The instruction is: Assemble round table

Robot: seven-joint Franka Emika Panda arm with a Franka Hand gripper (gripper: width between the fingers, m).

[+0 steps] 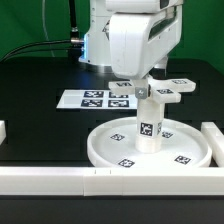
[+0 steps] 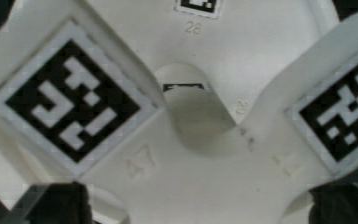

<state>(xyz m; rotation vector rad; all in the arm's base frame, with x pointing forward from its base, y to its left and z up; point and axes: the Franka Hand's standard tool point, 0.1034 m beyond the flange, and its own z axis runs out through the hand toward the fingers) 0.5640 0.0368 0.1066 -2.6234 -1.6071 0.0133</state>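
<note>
The round table's large white disc (image 1: 105, 150) lies flat on the black table, with small tags on its face. The white cylindrical post (image 1: 150, 125) stands upright on the disc's middle and shows a tag on its side. A white tagged base piece (image 1: 168, 91) sits at the post's top. In the wrist view it fills the picture (image 2: 194, 120), with a large tag on each slanted face. My gripper (image 1: 143, 88) reaches straight down onto it. Its dark fingertips (image 2: 55, 200) flank the white piece on both sides, and the gripper (image 2: 194, 205) is closing on it.
The marker board (image 1: 95, 98) lies behind the disc on the exterior view's left. White border rails run along the front (image 1: 60, 180) and the right side (image 1: 215, 140), with a short end at the left edge (image 1: 3, 130).
</note>
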